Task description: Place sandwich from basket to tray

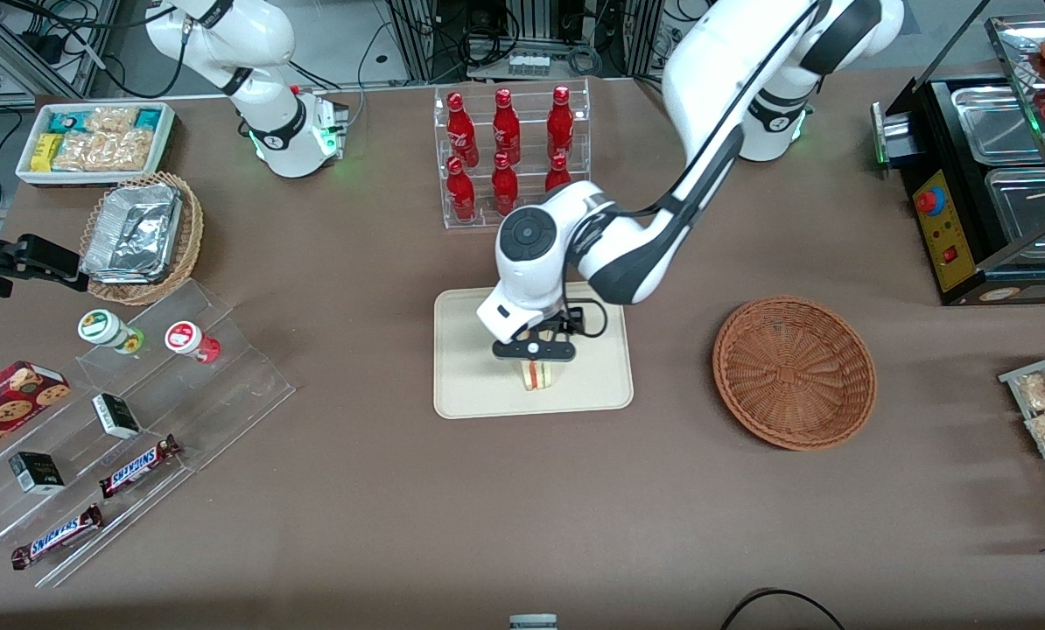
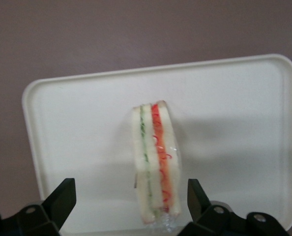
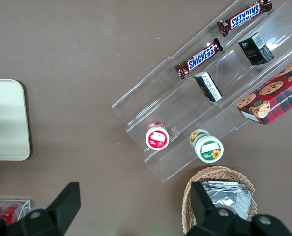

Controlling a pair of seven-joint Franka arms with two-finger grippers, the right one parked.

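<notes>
Item: sandwich (image 2: 155,162), on edge on the tray (image 2: 77,123), filling stripes along the wedge | tool (image 1: 533,360): directly above it, fingers (image 2: 62,199) spread, clear of both bread faces | you lift straight up to clear | basket (image 1: 794,372): empty, toward working arm's end
</notes>
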